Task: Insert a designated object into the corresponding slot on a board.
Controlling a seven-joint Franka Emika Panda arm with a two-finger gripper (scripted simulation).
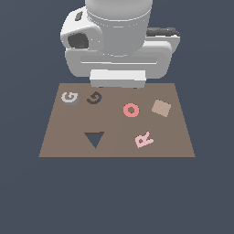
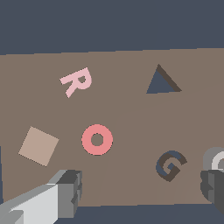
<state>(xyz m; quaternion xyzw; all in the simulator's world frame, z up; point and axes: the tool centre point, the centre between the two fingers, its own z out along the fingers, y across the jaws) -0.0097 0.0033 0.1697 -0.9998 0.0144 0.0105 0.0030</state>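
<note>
The designated object, a light-grey G (image 1: 69,97), lies flat at the board's far corner on the exterior view's left. In the wrist view only part of this G (image 2: 217,158) shows, just behind one dark fingertip (image 2: 212,187). The slot (image 1: 94,98), a dark turned G recess (image 2: 170,165), sits right beside it. The board (image 1: 59,141) is a flat brown panel (image 2: 127,74). My gripper (image 2: 140,192) is open above the board's far edge, its fingers wide apart with nothing between them. The arm's body (image 1: 118,41) hides the fingers in the exterior view.
A pink ring (image 1: 131,110), a tan square tile (image 1: 161,108), a pale pink R (image 1: 144,139) and a dark triangular cut-out (image 1: 94,139) are also on the board. Around the board is plain dark blue-grey ground.
</note>
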